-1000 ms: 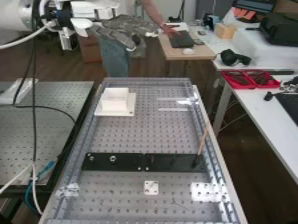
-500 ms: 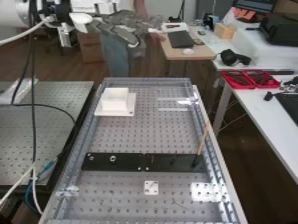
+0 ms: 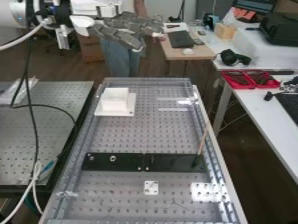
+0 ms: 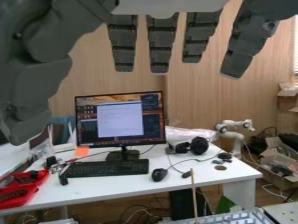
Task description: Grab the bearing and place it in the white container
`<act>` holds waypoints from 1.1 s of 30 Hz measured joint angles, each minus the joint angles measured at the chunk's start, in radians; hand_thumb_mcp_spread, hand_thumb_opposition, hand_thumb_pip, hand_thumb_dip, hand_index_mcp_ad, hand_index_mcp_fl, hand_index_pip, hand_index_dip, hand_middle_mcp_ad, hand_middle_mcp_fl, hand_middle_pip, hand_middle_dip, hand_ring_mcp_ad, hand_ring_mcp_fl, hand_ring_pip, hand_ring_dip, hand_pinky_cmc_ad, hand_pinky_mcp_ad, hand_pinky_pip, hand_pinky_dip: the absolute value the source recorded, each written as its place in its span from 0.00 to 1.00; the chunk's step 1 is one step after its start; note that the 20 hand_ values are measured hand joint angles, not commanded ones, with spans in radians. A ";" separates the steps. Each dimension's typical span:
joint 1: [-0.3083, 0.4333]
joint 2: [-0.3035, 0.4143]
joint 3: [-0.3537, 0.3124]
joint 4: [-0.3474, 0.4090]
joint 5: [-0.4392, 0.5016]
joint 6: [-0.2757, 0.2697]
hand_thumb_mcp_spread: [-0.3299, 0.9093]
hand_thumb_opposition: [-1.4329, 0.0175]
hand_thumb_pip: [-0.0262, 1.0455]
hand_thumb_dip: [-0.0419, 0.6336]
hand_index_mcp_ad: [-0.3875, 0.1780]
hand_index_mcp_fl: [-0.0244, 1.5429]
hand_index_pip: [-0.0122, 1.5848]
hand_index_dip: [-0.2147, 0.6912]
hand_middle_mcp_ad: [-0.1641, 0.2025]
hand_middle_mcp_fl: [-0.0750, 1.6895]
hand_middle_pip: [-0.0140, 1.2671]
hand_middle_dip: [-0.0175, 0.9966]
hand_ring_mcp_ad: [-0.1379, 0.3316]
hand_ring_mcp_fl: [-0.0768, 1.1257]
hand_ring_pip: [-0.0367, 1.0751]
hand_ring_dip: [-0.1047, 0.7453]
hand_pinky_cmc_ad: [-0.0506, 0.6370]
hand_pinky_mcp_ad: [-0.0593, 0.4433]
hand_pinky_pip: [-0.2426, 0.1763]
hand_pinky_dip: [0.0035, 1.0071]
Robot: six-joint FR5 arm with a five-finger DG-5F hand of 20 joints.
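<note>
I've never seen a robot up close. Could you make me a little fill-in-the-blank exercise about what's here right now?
The robot's hand is in the air, not shut but ____.
In the high view, the white container sits toward the ____ end of the bench.
There, the thin stick rises near the ____ end of the dark strip.
The long black thing with keys in front of the monitor is a ____.
Missing words: open; far; right; keyboard

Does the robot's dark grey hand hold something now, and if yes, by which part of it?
Nothing is held. The dark grey robot hand is open, its fingers nearly straight and spread, with no thing between them.
</note>
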 joint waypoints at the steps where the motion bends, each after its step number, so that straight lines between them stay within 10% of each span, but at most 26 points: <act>1: -0.002 0.001 -0.001 0.000 -0.004 0.000 0.40 0.53 0.51 0.20 0.47 0.13 0.07 0.30 0.59 0.10 0.10 0.22 0.56 0.06 0.12 0.24 0.60 0.74 0.40 0.32; 33: -0.026 0.017 -0.017 -0.004 -0.070 -0.004 0.41 0.53 0.49 0.20 0.48 0.13 0.07 0.33 0.59 0.10 0.11 0.22 0.56 0.06 0.12 0.24 0.62 0.74 0.40 0.32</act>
